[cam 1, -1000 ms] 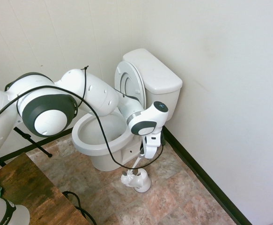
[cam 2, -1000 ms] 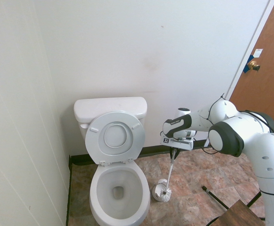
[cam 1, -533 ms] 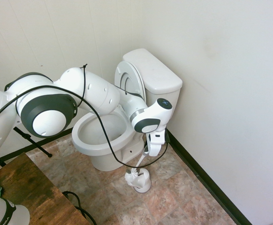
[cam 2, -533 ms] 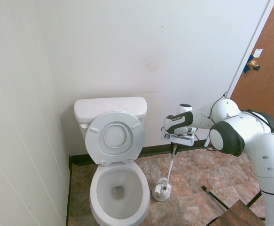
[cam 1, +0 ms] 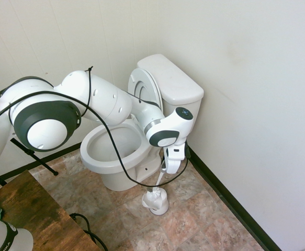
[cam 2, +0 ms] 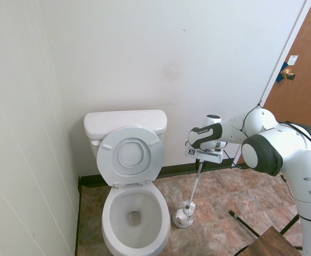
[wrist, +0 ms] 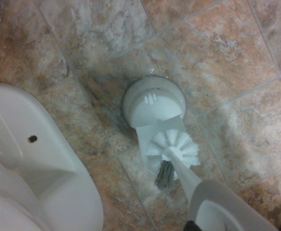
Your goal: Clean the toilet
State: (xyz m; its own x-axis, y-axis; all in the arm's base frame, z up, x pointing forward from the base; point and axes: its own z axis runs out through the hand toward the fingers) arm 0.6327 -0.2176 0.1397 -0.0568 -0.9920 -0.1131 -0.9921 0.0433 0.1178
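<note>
Second exterior view has your claw (cam 2: pixel 200 166) pretty much shut, fingers closed on the handle of the brush (cam 2: pixel 194 186), so yeah, you've got a grip on it. The brush hangs down at a slant with its head low, right by the holder (cam 2: pixel 181 220).

Your toilet (cam 2: pixel 135 221) sits on the floor (cam 1: pixel 189 214), with the tank (cam 2: pixel 126 122) up against the wall (cam 2: pixel 176 64). The seat (cam 2: pixel 131 154) is up, leaning back toward the tank, and the bowl is open. The claw and brush are off to the side of it, not over the bowl. The holder stands on the floor near the toilet, with a gap between them.

Wrist view gives you a nice close look at the brush head: white bristles fanned out, plus a grey tuft. It overlaps the flap on the holder from that angle, but I can't tell if they're actually touching.

You've also got a brown wooden table (cam 1: pixel 37 214) in the first exterior view, and a brown door (cam 2: pixel 300 80) with a brass knob (cam 2: pixel 287 74) in the second one.
</note>
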